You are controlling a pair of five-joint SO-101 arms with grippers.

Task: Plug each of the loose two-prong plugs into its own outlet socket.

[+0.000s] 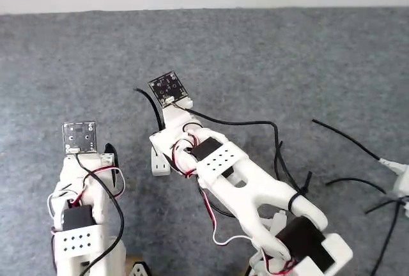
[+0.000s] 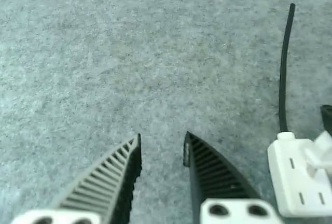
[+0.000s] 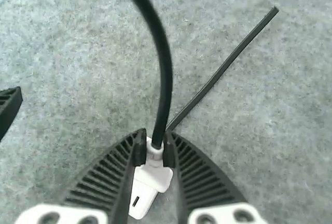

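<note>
While the left gripper (image 2: 162, 154) is held open at a moderate gap over the carpet (image 2: 129, 53), the right gripper (image 3: 154, 136) is clamped on a white plug (image 3: 154, 168) near its black cord (image 3: 162, 68). The plug is seen touching the outlet (image 2: 290, 182), just beside the left gripper; whether it is seated cannot be told.
</note>
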